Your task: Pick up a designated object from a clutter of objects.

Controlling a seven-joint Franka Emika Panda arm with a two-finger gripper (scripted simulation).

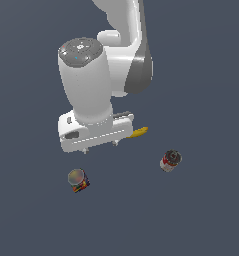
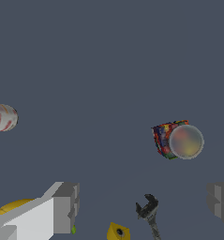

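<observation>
In the exterior view, from left to right: the small cylindrical can with a silvery grey lid and multicoloured label stands alone on the dark grey worktop, clear on all sides, which should suit a top-down grasp. The end effector hangs above and just to its right, not yet aligned; its fingers are spread wide and empty. Further right, a yellow banana peeks out behind the arm, then the red-and-white can, well apart.

Simulated test scene, flat featureless slate-grey floor, rendered white robot arm, apparently no room
</observation>
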